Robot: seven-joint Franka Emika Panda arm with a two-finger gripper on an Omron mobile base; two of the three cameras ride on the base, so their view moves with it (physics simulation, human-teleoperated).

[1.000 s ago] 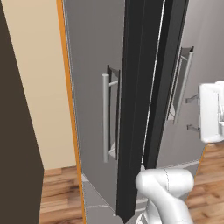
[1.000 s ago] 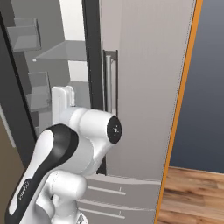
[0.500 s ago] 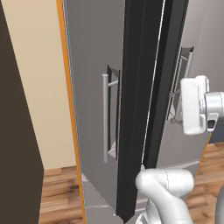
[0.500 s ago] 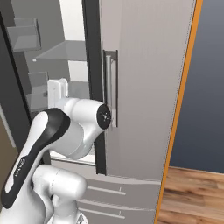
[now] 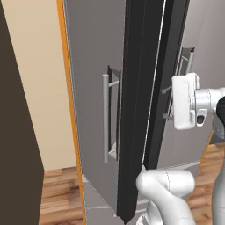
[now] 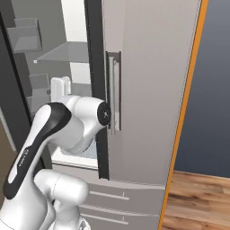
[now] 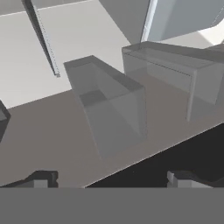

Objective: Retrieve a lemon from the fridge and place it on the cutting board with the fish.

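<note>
Left base view: the white arm comes up from the lower right, elbow bent low near the floor, and the white hand block sits level at mid-height, pushed up against the gap next to the open door of the tall grey double-door fridge [image 5: 92,88]. You're looking at that door edge-on, a thick black slab, with a vertical silver bar handle [image 5: 106,118] on the grey face to its left. The gripper [image 5: 167,103] pokes out of the hand toward the fridge, just two little dark nubs one above the other against the black edge. To the left there's a thin orange trim strip [image 5: 68,105], a beige wall [image 5: 39,88] and a dark brown panel [image 5: 13,132]. Wood plank floor [image 5: 57,193] at the bottom.

Right base view: the arm rises from the lower left, black-and-white link arching up, round joint right by the closed right fridge door and its bar handle. The hand reaches into the open left half, where you can see the white interior, a glass shelf [image 6: 67,53] and grey door bins [image 6: 27,38]. Dark blue-grey wall [image 6: 211,90] on the right, past an orange edge.

Hand view: gripper tips sit far apart at the bottom, so it's wide open and holding nothing. Ahead are clear grey door bins [image 7: 109,109] on a grey-brown surface. No telling where the lemon is from these shots.
</note>
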